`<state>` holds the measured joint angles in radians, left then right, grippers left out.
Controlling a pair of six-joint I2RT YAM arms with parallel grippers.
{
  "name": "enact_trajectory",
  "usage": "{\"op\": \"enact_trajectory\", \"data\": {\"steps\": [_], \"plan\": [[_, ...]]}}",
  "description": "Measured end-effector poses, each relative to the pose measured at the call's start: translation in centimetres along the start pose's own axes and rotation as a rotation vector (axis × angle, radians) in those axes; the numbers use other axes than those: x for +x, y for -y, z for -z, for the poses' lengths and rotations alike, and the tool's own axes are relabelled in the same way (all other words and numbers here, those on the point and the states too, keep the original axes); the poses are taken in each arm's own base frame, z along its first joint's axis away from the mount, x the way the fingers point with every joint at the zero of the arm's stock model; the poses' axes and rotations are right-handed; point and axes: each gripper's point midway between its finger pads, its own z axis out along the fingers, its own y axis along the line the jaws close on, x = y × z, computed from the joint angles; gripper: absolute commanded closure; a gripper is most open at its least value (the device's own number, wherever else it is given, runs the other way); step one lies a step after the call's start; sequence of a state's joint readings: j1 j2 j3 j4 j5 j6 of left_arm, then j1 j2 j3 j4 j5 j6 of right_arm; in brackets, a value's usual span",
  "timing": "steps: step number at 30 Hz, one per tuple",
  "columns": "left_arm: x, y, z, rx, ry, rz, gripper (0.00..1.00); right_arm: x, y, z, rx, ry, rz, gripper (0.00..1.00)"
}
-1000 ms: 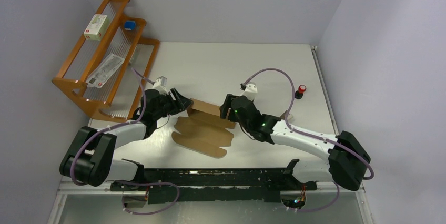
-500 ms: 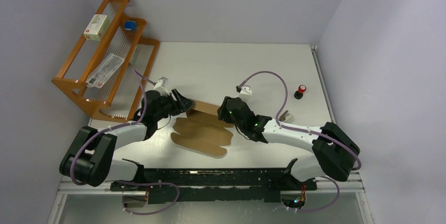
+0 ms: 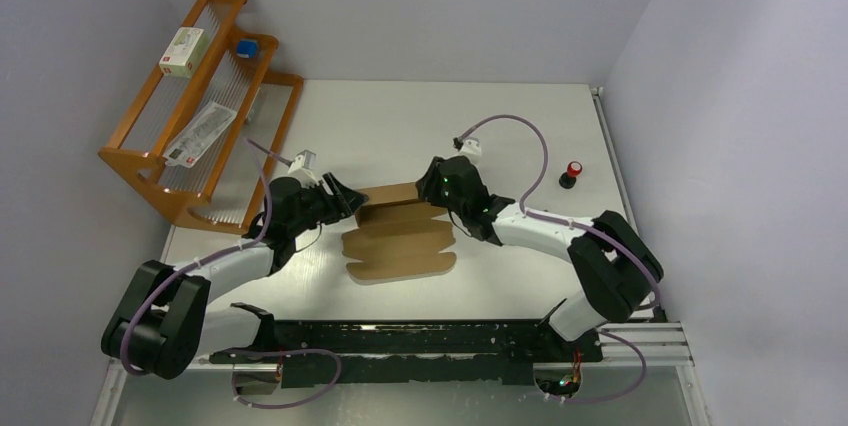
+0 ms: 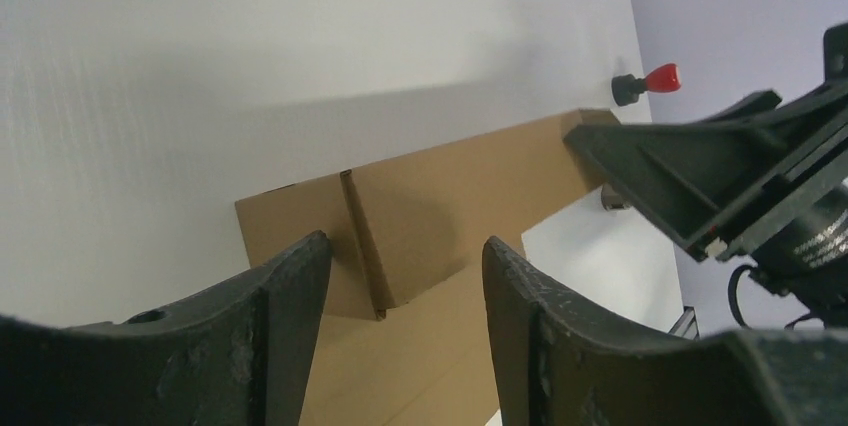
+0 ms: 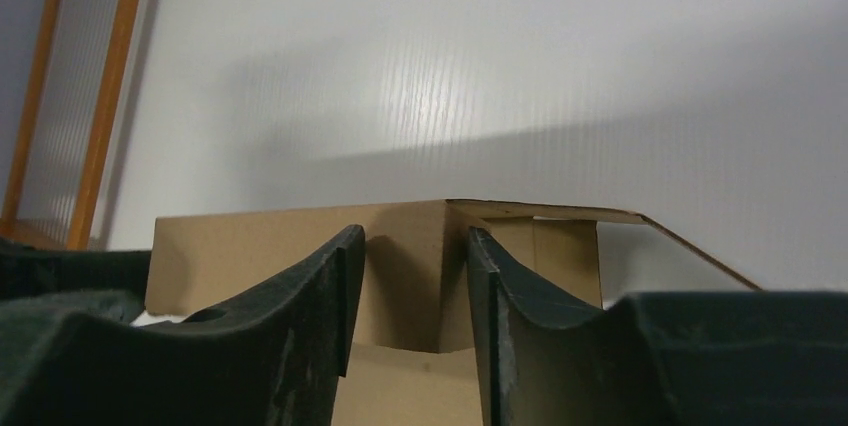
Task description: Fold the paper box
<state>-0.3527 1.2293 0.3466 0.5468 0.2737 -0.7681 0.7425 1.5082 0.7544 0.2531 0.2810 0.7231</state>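
Note:
The paper box (image 3: 400, 241) is a brown cardboard sheet lying flat mid-table, with its far wall (image 3: 392, 194) folded upright. My left gripper (image 3: 352, 204) is open at the wall's left end. In the left wrist view its fingers (image 4: 290, 296) stand wide apart, with the wall's corner crease (image 4: 365, 246) just beyond them. My right gripper (image 3: 432, 184) is at the wall's right end. In the right wrist view its jaws (image 5: 410, 256) are slightly apart and frame the upright corner (image 5: 440, 246), with a side flap (image 5: 560, 251) folded back behind it.
A wooden rack (image 3: 200, 116) stands at the far left and holds a small white labelled box (image 3: 185, 51), a blue item (image 3: 246, 48) and a packet (image 3: 200, 134). A red-topped knob (image 3: 573, 173) sits to the right. A black rail (image 3: 400, 341) runs along the near edge.
The right gripper has moved farther back to the wall's right end. The cardboard sheet has turned and now lies squarer, its far wall more upright. The left gripper has barely moved.

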Motion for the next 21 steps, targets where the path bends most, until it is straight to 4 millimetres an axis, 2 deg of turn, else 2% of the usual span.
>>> {"op": "enact_trajectory", "data": {"steps": [3,7,10,13,17,21], "plan": [[0.2,-0.3,0.0,-0.022,-0.011,-0.004,0.35,-0.8,-0.1,-1.0,-0.006,-0.006,0.015,0.45],[0.2,-1.0,0.0,-0.063,-0.015,-0.012,0.34,-1.8,-0.3,-1.1,-0.029,0.001,0.039,0.39],[0.2,-1.6,0.1,-0.092,-0.011,-0.025,0.33,-2.7,0.1,-0.4,-0.043,0.024,0.055,0.36],[-0.1,-1.9,0.3,-0.113,0.003,-0.04,0.32,-3.1,1.2,1.2,-0.05,0.062,0.064,0.35],[-0.4,-2.0,0.5,-0.124,0.013,-0.059,0.31,-2.2,3.2,2.7,-0.035,0.091,0.072,0.36],[-0.3,-2.3,0.6,-0.136,0.011,-0.069,0.31,0.6,5.7,3.1,-0.015,0.07,0.084,0.42]]}}
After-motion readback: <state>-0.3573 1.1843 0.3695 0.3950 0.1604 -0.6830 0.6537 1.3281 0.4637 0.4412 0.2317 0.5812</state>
